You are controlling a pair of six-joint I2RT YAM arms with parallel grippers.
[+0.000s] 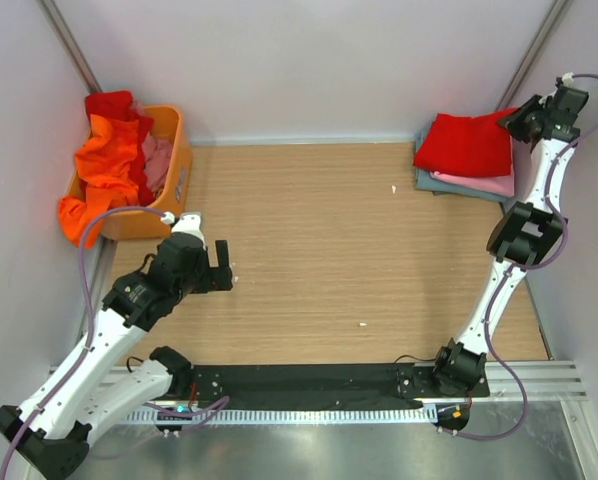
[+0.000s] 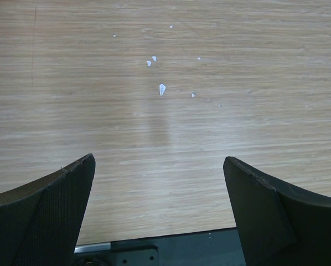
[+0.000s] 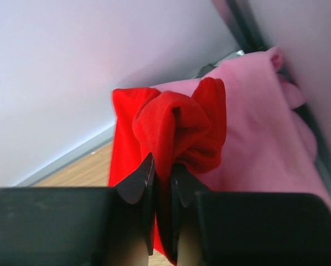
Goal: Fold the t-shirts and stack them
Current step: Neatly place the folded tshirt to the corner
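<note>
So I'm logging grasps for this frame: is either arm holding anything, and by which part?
The right gripper pinches a bunched fold at the edge of the red t-shirt atop the stack. The left gripper is open, empty.

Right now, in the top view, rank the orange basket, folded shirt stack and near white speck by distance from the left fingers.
1. Orange basket, far left, by the left fingers.
2. White speck, mid-table, near edge.
3. Folded shirt stack, far right corner.

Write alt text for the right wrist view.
The right claw pinches a bunched fold of a red shirt, which lies on a pink shirt. A white wall rises behind, with a strip of wooden table at lower left.
</note>
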